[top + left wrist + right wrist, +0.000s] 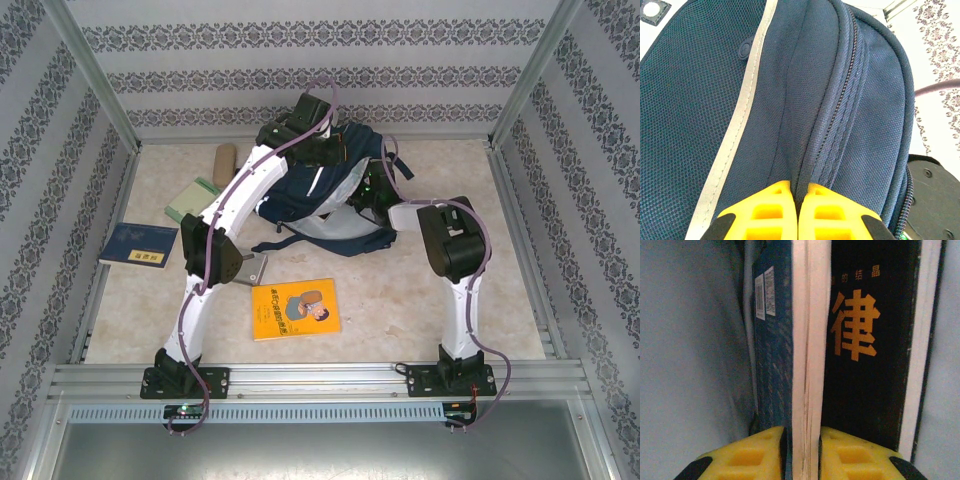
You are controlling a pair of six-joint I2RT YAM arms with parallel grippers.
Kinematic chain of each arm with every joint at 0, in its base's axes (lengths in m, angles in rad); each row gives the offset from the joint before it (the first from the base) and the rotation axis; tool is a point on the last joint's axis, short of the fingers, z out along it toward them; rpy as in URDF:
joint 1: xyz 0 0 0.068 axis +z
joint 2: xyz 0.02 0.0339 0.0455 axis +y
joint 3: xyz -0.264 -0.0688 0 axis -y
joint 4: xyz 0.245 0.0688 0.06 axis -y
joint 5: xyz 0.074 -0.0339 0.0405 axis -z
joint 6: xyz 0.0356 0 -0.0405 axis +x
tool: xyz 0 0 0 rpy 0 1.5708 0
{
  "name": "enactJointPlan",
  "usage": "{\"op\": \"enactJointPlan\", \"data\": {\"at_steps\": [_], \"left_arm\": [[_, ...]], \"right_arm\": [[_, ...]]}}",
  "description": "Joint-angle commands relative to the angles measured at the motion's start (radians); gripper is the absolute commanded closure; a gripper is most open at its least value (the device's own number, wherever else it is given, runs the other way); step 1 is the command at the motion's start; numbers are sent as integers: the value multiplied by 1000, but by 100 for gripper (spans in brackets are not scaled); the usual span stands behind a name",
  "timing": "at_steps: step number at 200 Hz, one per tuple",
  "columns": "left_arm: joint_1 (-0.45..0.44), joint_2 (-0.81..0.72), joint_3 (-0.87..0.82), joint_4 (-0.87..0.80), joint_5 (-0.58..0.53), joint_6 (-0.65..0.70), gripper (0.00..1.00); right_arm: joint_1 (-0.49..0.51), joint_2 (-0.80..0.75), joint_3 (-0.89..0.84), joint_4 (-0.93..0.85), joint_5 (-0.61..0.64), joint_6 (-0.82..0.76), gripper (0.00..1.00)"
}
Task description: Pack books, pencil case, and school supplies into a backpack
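As seen from above, navy backpack (310, 195) slumped at the table's (420, 300) far middle, left arm (235, 190) and right arm (455, 245) both reaching onto it. Orange-yellow book (295, 308) with cartoon figure near the near edge; navy book (138, 244) with yellow label by the left edge; pale green pad (190, 200) toward the far left corner. Print too small to read.

From left wrist: left gripper (798, 192) clenched on a fold of backpack cloth beside the zip (845, 100), white reflective stripe (747, 110) further left.

From right wrist: right gripper (802, 435) clamped on books (807, 340) at their white page edges. Blue book (772, 350) with barcode and QR stickers; black book (865, 365) lettered in orange, large "律" under smaller "的结晶".
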Motion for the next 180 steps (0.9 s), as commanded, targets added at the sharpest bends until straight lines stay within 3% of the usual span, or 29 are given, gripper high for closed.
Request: {"op": "enactJointPlan", "data": {"at_steps": [1,15,53,73,128,144,180], "left_arm": [[7,0,50,63,4,8,100],[7,7,50,63,1,8,100],[7,25,47,53,1,13,100],[7,34,35,44,10,20,94],[7,-20,-78,3,-17,52,58],[6,-82,-182,25,-44,60,44],[7,-260,-500,152,-115,18,32]], "right_arm": [[-23,-103,-51,-82,7,-72,72],[-34,-157,-85,-118,13,-92,67],[-69,-293,-200,-234,36,-148,64],[-79,-399,-281,-274,69,-212,65],[-63,-663,-398,-456,75,-457,66],[-42,-717,-416,-521,74,-524,66],[47,-791,-450,-588,72,-638,70]]}}
